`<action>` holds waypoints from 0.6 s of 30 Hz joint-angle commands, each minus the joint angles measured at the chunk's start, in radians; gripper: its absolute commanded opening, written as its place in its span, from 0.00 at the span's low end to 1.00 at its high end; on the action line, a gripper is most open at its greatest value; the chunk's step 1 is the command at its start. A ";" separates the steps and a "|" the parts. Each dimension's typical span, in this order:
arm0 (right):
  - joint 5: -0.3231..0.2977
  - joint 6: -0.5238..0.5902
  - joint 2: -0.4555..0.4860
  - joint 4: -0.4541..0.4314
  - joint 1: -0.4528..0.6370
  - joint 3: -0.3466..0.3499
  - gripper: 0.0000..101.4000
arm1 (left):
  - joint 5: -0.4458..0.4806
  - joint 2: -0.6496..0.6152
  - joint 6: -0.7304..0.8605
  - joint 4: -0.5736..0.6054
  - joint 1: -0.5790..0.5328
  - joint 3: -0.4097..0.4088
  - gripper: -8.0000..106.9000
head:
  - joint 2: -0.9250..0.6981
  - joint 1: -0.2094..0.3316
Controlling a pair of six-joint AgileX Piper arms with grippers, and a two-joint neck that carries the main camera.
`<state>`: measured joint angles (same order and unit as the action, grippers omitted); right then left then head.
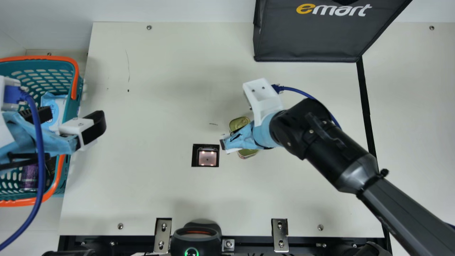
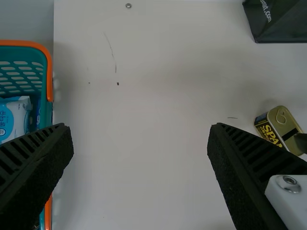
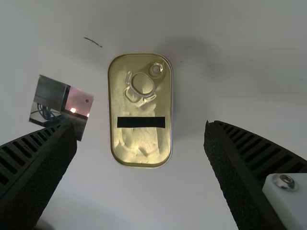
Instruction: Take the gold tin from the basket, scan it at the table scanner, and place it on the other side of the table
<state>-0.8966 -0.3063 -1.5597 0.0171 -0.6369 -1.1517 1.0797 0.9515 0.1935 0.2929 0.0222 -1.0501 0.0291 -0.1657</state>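
Gold tin [image 1: 239, 123] sits on the bench [image 1: 160, 199] near the scanner [image 1: 205, 156]

We see the gold tin on the bench, just beside the scanner, under our right tool [image 1: 227, 143]. Its shiny lid faces up, with a pull ring [image 3: 142, 85] and a short black stripe [image 3: 141, 122] on top. Our right tool is let go, and its two fingers are wide apart above the tin.

Our left tool [image 1: 73, 118] is let go too, with its fingers spread. It hangs over the side of the blue-green basket [image 1: 48, 58], partly above the bench. The basket has an orange rim and handle. In it we see a blue and white pack [image 1: 55, 106] and a purple can [image 1: 30, 176]. A big black bag [image 1: 305, 39] is at the far side of the bench. Little lights shine in the scanner.
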 commanded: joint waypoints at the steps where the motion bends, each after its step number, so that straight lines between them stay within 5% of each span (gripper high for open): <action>1: 0.023 -0.017 -0.022 -0.016 -0.012 0.003 0.94 | 0.000 0.000 0.000 0.000 0.000 0.000 0.85 | -0.002 0.027; 18: 0.135 -0.134 -0.195 -0.133 -0.056 0.017 0.94 | 0.000 0.000 0.000 0.000 0.000 0.000 0.85 | -0.002 0.027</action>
<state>-0.7592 -0.4362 -1.7477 -0.1158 -0.6928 -1.1352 1.0797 0.9515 0.1935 0.2929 0.0222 -1.0501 0.0291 -0.1657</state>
